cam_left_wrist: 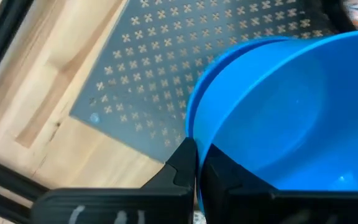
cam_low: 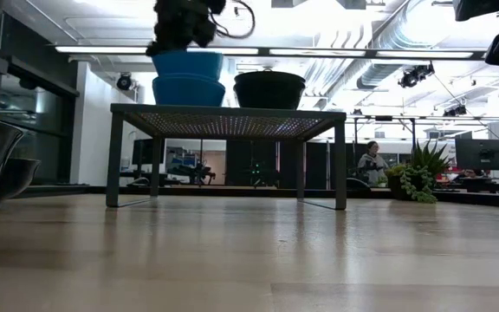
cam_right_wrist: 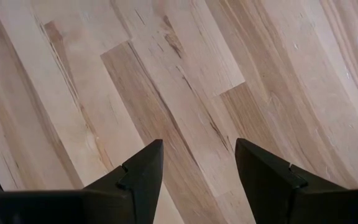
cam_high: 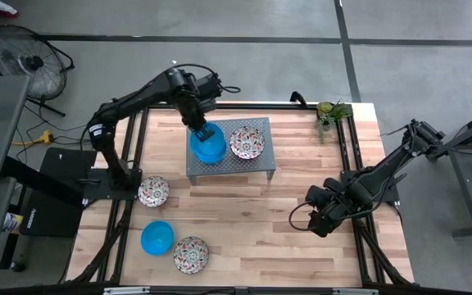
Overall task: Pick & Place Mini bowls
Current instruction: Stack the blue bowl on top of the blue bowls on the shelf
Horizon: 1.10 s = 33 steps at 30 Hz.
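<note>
High view first: the left gripper [cam_high: 201, 129] is seen over the grey perforated stand [cam_high: 256, 160], upper centre of the frame, its fingers pinched tight on the rim of a blue mini bowl [cam_high: 209, 146]. That bowl is nested in a second blue bowl on the left half of the stand; in the low view the two are stacked as blue bowls [cam_low: 188, 76] at upper left, with the gripper just above them. From the left wrist view the closed fingers [cam_left_wrist: 188, 168] are clamped on the blue rim [cam_left_wrist: 278, 118], the perforated top showing behind it. A floral mini bowl [cam_high: 247, 143] is set on the right half of the stand, just beside the blue stack. On the wooden table [cam_high: 285, 221], lower left of the frame, three more bowls are found: a floral one [cam_high: 153, 191], a blue one [cam_high: 157, 238] and another floral one [cam_high: 191, 254] touching it. The right gripper [cam_high: 316, 220] is held at the right side of the table, jaws part open over bare wood with nothing in them.
</note>
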{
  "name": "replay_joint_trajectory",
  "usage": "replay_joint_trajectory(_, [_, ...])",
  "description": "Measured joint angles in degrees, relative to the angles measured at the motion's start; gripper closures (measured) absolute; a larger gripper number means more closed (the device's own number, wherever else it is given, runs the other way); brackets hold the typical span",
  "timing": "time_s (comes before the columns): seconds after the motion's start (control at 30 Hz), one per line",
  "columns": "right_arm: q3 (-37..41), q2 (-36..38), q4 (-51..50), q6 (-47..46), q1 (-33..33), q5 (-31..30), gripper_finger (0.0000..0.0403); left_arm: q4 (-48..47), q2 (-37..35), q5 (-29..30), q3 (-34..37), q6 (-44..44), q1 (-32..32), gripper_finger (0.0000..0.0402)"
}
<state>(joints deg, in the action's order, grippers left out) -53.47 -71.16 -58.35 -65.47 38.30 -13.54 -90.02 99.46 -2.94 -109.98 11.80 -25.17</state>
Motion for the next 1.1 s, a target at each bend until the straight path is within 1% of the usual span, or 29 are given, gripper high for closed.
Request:
replay_joint_trajectory(0.17, [0.00,0.00,-0.02,-0.02,0.00,-0.02,0.0215,-0.20,0.94,-1.46,-0.07,-0.93,0.04,0.0401])
replay_joint_trajectory(0.53, [0.00,0.00,-0.02,-0.04,0.00,-0.26,0.0215,-0.18,2.73,-1.66,-0.03,-1.28,0.04,0.0401])
replay_joint_trajectory(0.77, [0.00,0.00,0.00,-0.04,0.00,-0.28,0.0215,-0.13,4.49,-4.00,-0.04,-2.86,0.04,0.0401])
replay_joint_trajectory(0.87, [0.00,0.00,-0.01,-0.04,0.00,-0.26,0.0215,0.14,4.92,-4.02,0.18,-3.70,0.04,0.0401])
replay_joint_trajectory(0.97, [0.00,-0.02,0.00,-0.04,0.00,-0.24,0.0215,-0.11,4.65,-4.02,0.01,-4.07,0.04,0.0396])
replay_joint_trajectory(1.1, [0.00,-0.02,0.00,-0.03,0.00,-0.25,0.0215,0.02,4.91,-3.56,0.08,-4.13,0.04,0.0379])
